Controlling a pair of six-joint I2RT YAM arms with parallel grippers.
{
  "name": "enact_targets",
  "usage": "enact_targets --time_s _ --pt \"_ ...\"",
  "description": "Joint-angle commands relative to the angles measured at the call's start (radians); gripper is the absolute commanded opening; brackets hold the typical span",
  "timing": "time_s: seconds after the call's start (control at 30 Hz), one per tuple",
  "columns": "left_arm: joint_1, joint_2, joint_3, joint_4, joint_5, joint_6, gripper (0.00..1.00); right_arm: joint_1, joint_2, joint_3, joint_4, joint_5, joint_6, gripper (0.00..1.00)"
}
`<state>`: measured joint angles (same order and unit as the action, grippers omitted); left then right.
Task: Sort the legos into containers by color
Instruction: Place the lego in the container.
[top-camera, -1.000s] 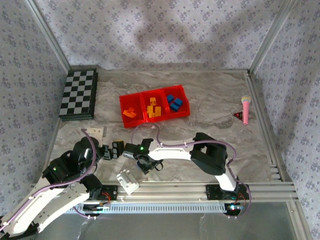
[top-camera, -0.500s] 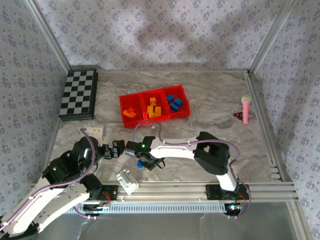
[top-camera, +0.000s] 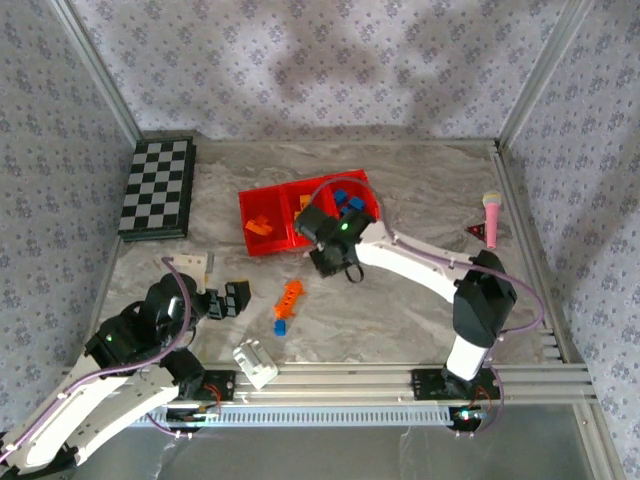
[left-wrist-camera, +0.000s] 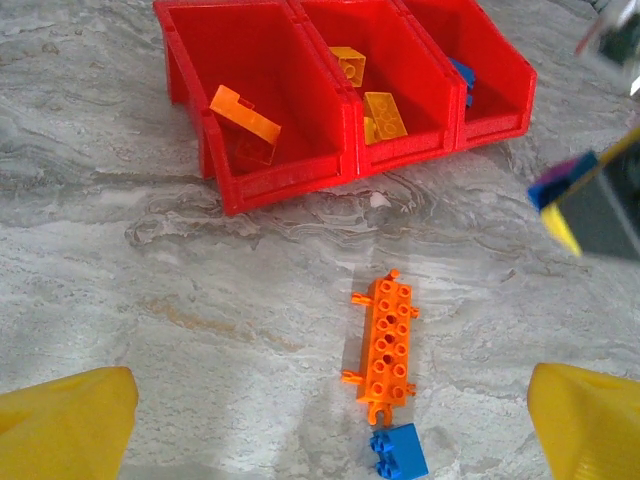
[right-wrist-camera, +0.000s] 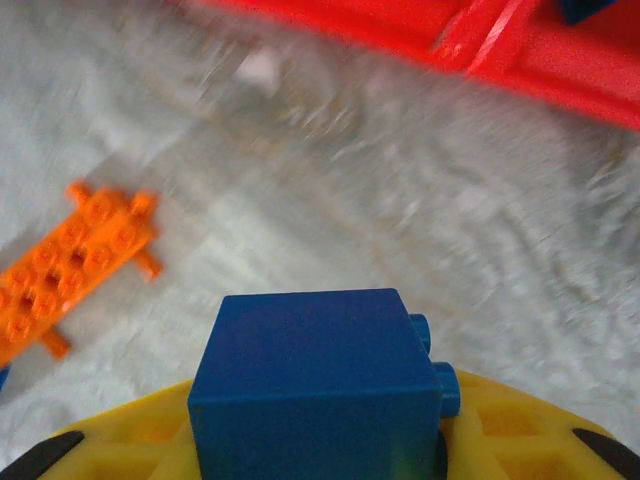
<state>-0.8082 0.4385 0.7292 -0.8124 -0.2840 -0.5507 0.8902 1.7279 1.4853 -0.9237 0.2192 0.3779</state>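
One blue lego (right-wrist-camera: 320, 390) hangs near containers' (right-wrist-camera: 540, 50) front edge.

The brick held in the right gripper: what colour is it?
The brick is blue, clearest in the right wrist view.

PLACE: robotics lab test cell | WALLS: pale lilac floral-print panels (top-camera: 300, 70) boxing three sides | FRAME: silver aluminium extrusion rails (top-camera: 400, 378) | SURFACE: grey marble-look tabletop (top-camera: 420, 180) | FIXTURES: two white-and-black robot arms (top-camera: 410, 258) bolted to the near rail, purple cables exposed | PROPS: three joined bright red plastic bins (top-camera: 265, 245), black-and-white checkered board (top-camera: 157, 187)
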Motion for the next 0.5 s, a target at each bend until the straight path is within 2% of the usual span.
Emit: enact_targets --time_s 0.0,0.27,0.47 --pt "-0.008 -0.014 0.001 -0.01 0.009 0.011 1.0 -0.091 0.014 0.078 0.018 -0.039 -0.082 0.43" --pt "-0.007 -0.018 -0.002 -0.007 0.02 0.011 1.0 -0.306 0.228 0.289 0.047 -0.15 -0.111 0.43" --pt "-0.009 -0.024 -0.002 -0.006 0.02 0.011 1.0 -0.38 0.393 0.456 0.026 -0.188 -0.094 0.44"
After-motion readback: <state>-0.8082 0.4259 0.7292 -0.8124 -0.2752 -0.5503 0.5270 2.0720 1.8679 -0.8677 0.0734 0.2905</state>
